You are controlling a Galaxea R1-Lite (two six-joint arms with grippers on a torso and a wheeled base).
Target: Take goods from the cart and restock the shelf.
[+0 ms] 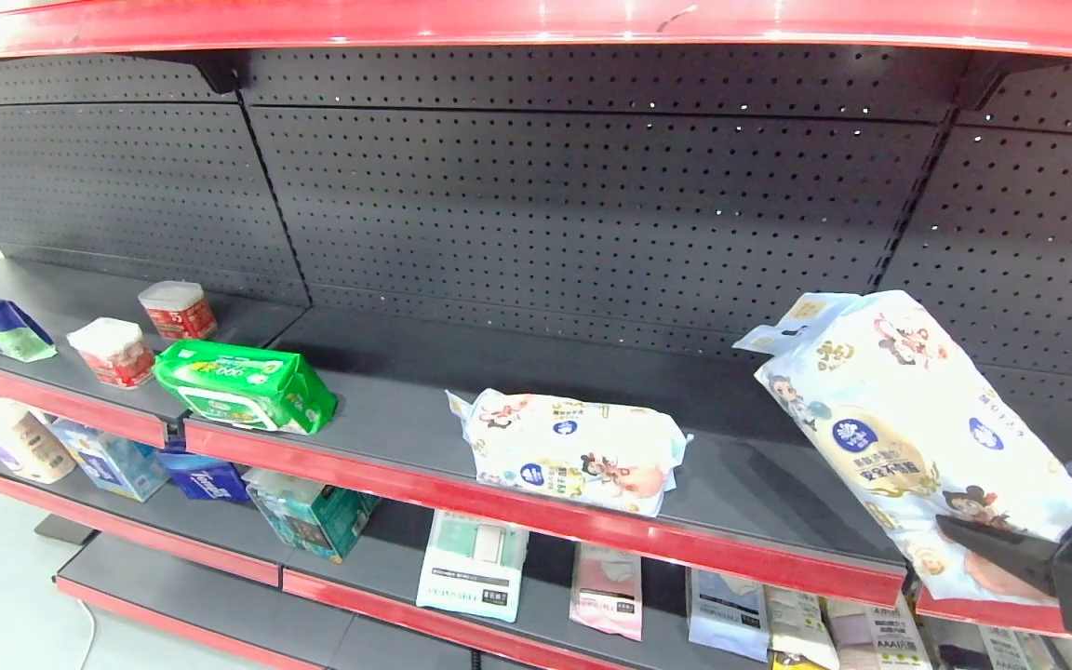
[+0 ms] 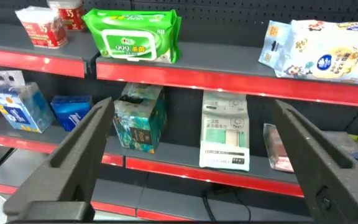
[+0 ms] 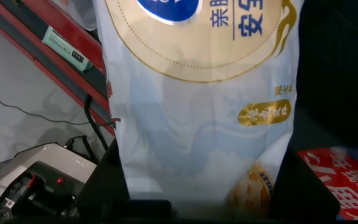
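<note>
The cartoon-printed pack (image 1: 908,437) is held tilted over the right end of the shelf (image 1: 536,372), pinched in the jaws of the right gripper (image 3: 204,193). The jaws of the left gripper (image 2: 191,104) are spread wide. Released unsupported, the pack could be toppled off the shelf front.

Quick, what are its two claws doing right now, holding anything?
Left gripper: open, holding nothing.
Right gripper: shut on the white cartoon-print pack.

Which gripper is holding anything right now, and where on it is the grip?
The right gripper holds the white pack by its lower end. The left gripper is open and empty.
</note>
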